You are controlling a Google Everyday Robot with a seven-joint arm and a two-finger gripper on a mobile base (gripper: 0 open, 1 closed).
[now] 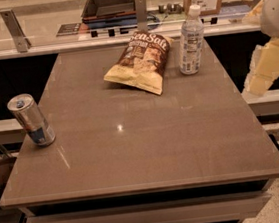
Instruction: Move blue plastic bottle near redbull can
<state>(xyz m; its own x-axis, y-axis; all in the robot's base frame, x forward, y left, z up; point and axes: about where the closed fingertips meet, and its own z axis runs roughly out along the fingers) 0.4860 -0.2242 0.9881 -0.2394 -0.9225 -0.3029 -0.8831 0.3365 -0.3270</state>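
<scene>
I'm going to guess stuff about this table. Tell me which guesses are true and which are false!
1. The blue plastic bottle stands upright near the far right corner of the table. True.
2. The redbull can is right beside the bottle. False: it is at the table's left edge, far across from the bottle.
3. A chip bag lies on the table just left of the bottle. True.
4. The gripper is holding the bottle. False: it is off the table's right side, apart from the bottle.
5. The bottle has no cap. False: a white cap is on it.
</scene>
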